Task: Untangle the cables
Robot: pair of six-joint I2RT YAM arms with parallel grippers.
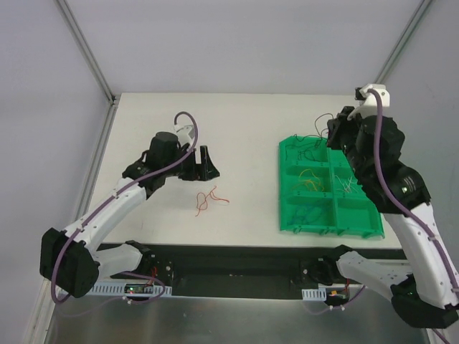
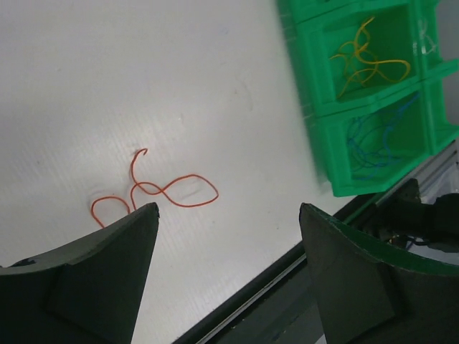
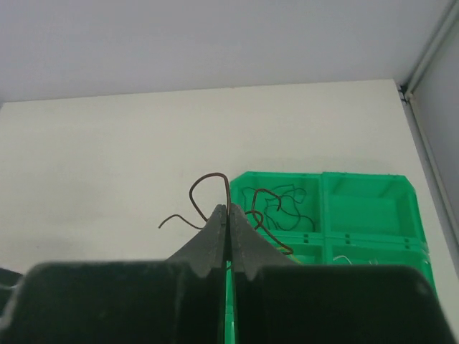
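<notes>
We see a white bench (image 1: pixel 237 129) carrying a green tray (image 1: pixel 315 230) at 3 o'clock in the overhead view, its compartments set in two columns. In the left column, the 12 o'clock compartment holds black cables (image 3: pixel 276 201), the middle one holds orange-yellow cables (image 2: pixel 366 61), and the 6 o'clock one holds blue cables (image 2: pixel 373 136). The middle compartment on the right holds white cables (image 1: pixel 349 186). The right gripper (image 3: pixel 228 215) hangs above the tray's 12 o'clock end, pressed together and pinching a dark cable (image 3: pixel 215 177). Its kinked loop rises above the fingertips, and one end trails toward 9 o'clock in the wrist view. The left gripper (image 2: pixel 228 215), spread wide, hovers over the bench near its centre. At its 6 o'clock in the overhead view, a single red cable (image 2: pixel 154 190) lies in loose loops on the bench, well apart from the tray.
</notes>
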